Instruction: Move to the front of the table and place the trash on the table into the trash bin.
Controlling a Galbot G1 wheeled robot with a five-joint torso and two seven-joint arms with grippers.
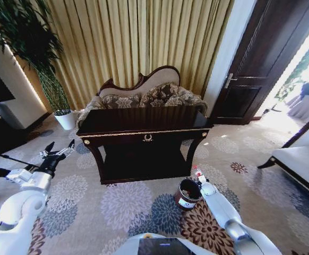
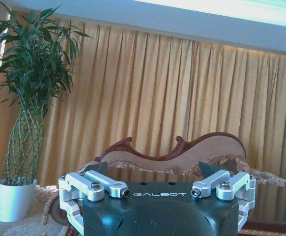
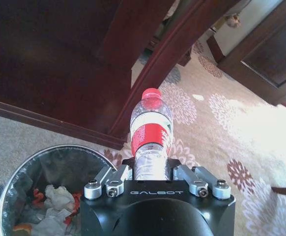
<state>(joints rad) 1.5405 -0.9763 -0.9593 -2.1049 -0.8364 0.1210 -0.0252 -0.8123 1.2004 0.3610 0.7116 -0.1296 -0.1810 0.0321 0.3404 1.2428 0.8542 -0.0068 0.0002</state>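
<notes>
Right claw [image 3: 152, 174] is clamped on a clear plastic bottle [image 3: 151, 135] with a red cap and red label, gripping it at the lower body so the cap end projects forward beyond the fingers. In the head view the same claw [image 1: 199, 179] sits low, just beside the rim of the trash bin [image 1: 188, 193], with the bottle [image 1: 197, 172] at its tip (cap pointing toward the desk leg). The bin stands on the patterned carpet [image 1: 123, 204] near the front right leg of the desk [image 1: 144, 123].

From the right wrist view, the trash bin [image 3: 15, 177] is lined with a dark bag and holds crumpled white paper scraps [image 3: 54, 209] and small orange scraps [image 3: 39, 197]. The bottle is beside the bin's opening, not inside it.

Left claw [image 1: 58, 151] is raised in the air off the front left corner of the desk, well apart from the bin, its fingers spread wide and holding nothing. The left wrist view shows the same claw [image 2: 157, 194] with both linkages splayed outward.

Behind the desk stands a sofa [image 1: 144, 95] with patterned cushions, backed by gold curtains [image 1: 138, 37]. A potted plant [image 1: 64, 118] in a white pot stands beyond the desk's left end.
</notes>
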